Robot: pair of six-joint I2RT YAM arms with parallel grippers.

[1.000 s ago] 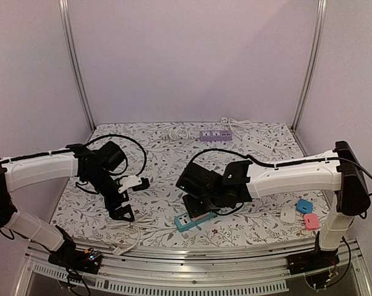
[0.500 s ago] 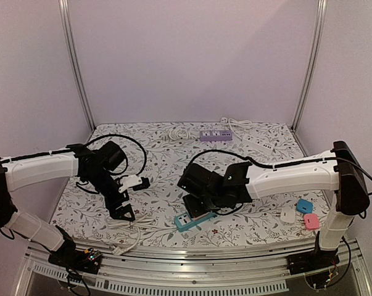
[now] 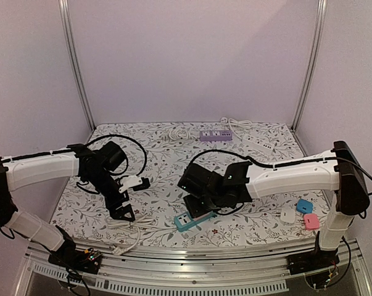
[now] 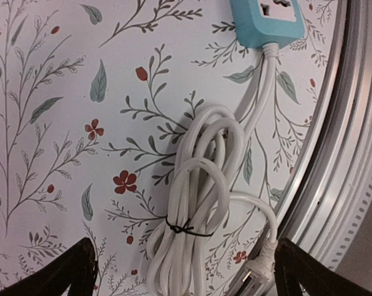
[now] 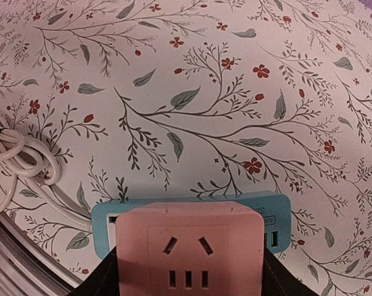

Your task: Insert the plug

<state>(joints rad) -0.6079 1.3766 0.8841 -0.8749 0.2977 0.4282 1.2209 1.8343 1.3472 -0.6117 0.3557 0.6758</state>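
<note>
Gripping the pink square adapter plug (image 5: 189, 243) right over the teal power strip (image 5: 102, 237), the right claw (image 5: 189, 280) hadn't clearly seated it yet. Left claw (image 4: 186, 271) gaped wide, empty.

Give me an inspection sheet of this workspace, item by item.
Surface: floral tablecloth, flat.
Job's things: teal power strip near the front edge; pink socket cube over its middle, seating cannot be told.
Clutter: purple strip and white strip at the back; blue adapter, pink adapter and white adapter front right.
Pincers: left pincer open over the cable bundle; right pincer closed on the pink socket cube.
Cables: tied white cable bundle from the teal power strip.
Surroundings: plain walls, metal frame posts, front rail.
</note>
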